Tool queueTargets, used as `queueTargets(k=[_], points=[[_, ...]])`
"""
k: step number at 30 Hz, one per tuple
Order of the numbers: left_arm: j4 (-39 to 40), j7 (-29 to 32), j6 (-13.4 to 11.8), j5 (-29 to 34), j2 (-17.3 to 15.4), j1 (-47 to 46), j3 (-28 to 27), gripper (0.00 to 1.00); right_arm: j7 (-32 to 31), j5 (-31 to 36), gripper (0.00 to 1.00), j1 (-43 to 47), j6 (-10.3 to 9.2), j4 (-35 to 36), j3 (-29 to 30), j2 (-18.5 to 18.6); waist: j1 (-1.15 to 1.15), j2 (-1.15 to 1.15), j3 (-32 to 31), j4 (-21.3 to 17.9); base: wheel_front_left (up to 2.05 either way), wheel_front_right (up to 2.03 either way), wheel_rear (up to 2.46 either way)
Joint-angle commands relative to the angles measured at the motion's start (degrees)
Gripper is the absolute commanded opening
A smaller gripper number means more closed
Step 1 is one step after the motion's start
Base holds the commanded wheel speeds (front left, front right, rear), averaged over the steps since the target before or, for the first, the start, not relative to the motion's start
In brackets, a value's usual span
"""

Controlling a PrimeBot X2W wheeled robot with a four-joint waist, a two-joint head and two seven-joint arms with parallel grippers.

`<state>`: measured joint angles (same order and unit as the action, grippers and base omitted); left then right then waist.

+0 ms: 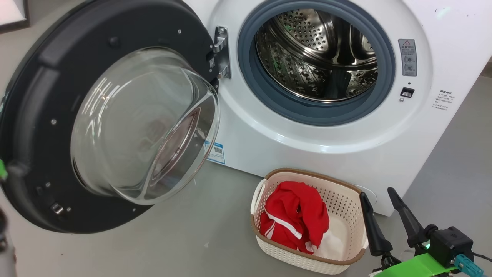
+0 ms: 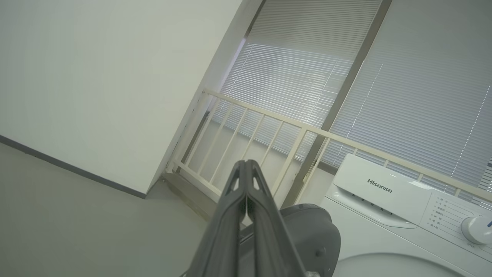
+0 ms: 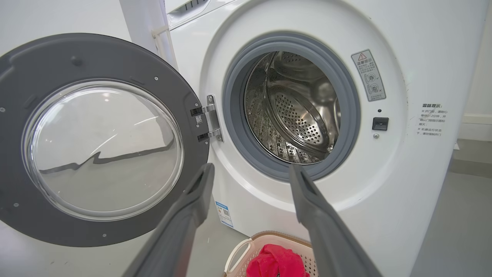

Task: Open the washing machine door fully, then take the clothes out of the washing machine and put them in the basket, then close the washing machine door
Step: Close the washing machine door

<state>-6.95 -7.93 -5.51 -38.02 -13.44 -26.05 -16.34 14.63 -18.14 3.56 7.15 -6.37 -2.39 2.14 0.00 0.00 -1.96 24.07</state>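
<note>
The clothes [image 1: 294,215] lie heaped in the basket [image 1: 300,259], against its left wall, with nothing hanging over the rim. The basket stands on the floor [image 1: 184,238] just in front of the washing machine [image 1: 269,146], below the middle of its opening. The drum [image 1: 319,57] shows bare steel and no fabric, so the unloading looks finished. The washing machine door [image 1: 34,115] stands swung wide to the left, its glass bowl facing outward. Closing it appears to be the one step left.

The right gripper [image 1: 377,193] hovers just right of the basket, fingers spread and empty. The left gripper [image 2: 246,164] has its fingers pressed together with nothing between them. It sits by the door's dark outer edge at the far left, and it may be resting on that edge, though the contact is hidden.

The door's swing back to the right crosses open floor. The basket sits low under that arc, so the door's lower rim should pass above it, but closely. On the far side of the door, a pale railing [image 2: 269,127] and a wall leave the left arm limited room.
</note>
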Motion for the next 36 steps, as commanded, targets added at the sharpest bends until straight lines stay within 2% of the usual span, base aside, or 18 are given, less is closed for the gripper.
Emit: queueTargets(k=[1,8,13,19,22,29,36], points=[[-2.08,1.93,0.32,-2.69,-2.46,-4.68,-2.9,0.0,0.37,-0.83,1.0,-1.49,0.34,1.23,-1.18,0.74,0.0,0.0,-0.19,0.04,0.0,0.0,0.0],[-17.03,12.91,-0.67,-11.7,-5.4,-14.54,-5.72,0.0,0.37,-1.11,1.0,-1.42,0.34,0.68,-1.53,0.74,0.0,0.0,-1.02,0.33,0.0,0.0,0.0],[-24.35,22.18,-3.81,-16.8,-5.96,-18.74,-6.83,0.0,0.37,-1.46,1.0,-0.96,0.34,0.43,-1.97,0.74,0.0,0.0,-1.6,0.95,0.0,0.0,0.0],[-31.77,33.76,-6.23,-21.75,-6.45,-20.92,-7.07,0.0,0.37,-1.55,1.0,-1.28,0.34,0.31,-2.96,0.74,0.0,0.0,-1.56,1.13,0.0,0.0,0.0],[-33.4,36.55,-6.54,-21.96,-7.24,-21.14,-6.35,0.0,0.37,-1.51,1.0,-1.47,0.34,0.25,-3.6,0.74,0.0,0.0,-1.41,0.75,0.0,0.0,0.0],[-34.66,38.73,-6.05,-22.61,-7.75,-21.21,-6.02,0.0,0.37,-1.55,1.0,-1.51,0.34,0.05,-3.88,0.74,0.0,0.0,-0.79,-0.44,0.0,0.0,0.0],[-35.62,40.81,-4.49,-24.32,-7.25,-20.62,-6.39,0.0,0.37,-1.63,1.0,-1.49,0.34,-0.25,-3.66,0.74,0.0,0.0,-0.57,-1.11,0.0,0.0,0.0]])
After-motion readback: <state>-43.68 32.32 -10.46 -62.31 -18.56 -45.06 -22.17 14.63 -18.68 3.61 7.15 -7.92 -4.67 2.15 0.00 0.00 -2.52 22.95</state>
